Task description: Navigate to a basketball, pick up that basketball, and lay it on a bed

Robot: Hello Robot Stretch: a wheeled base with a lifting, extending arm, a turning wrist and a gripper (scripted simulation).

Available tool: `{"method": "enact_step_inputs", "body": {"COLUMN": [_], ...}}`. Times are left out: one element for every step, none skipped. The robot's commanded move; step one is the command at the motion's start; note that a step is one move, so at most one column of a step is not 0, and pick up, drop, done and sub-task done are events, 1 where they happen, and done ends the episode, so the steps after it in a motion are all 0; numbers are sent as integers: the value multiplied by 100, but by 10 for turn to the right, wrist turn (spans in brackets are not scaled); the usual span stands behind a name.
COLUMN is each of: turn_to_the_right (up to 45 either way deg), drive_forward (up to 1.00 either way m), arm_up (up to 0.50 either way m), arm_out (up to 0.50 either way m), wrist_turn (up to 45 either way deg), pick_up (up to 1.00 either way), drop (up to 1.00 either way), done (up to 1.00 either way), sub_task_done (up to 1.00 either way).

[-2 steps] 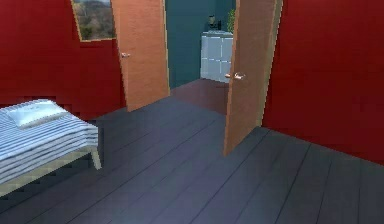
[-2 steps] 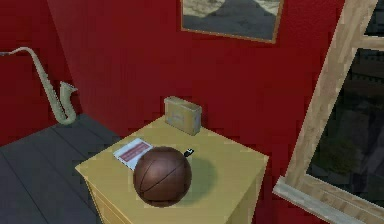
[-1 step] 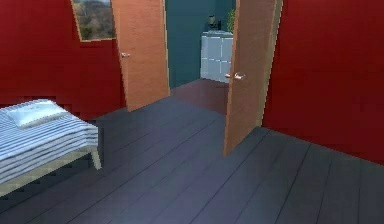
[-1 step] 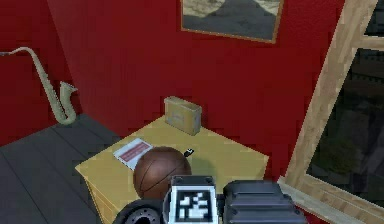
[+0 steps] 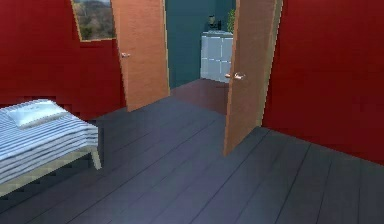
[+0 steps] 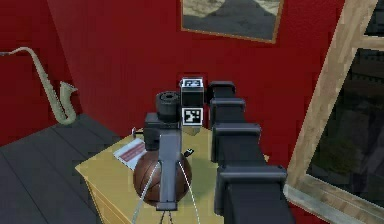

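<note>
In the arm side view the basketball (image 6: 150,182) shows at 7 o'clock, at the gripper (image 6: 168,200), against a wooden table (image 6: 100,175). Whether it is held cannot be told. The forward view's bed (image 5: 40,140) lies at 8 o'clock

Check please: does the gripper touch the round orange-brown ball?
Cannot tell: in the arm side view the gripper overlaps the ball, hiding any contact.

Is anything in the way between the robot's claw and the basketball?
No, nothing visible is between them. The gripper is right at the basketball on the wooden table. I cannot tell whether it touches or holds the ball.
</note>
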Motion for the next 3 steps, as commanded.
{"method": "enact_step_inputs", "body": {"turn_to_the_right": [0, 0, 0], "drive_forward": [0, 0, 0], "arm_up": [0, 0, 0], "arm_out": [0, 0, 0], "wrist_turn": [450, 450, 450], "pick_up": [0, 0, 0], "drop": [0, 0, 0], "done": [0, 0, 0], "sub_task_done": [0, 0, 0]}}
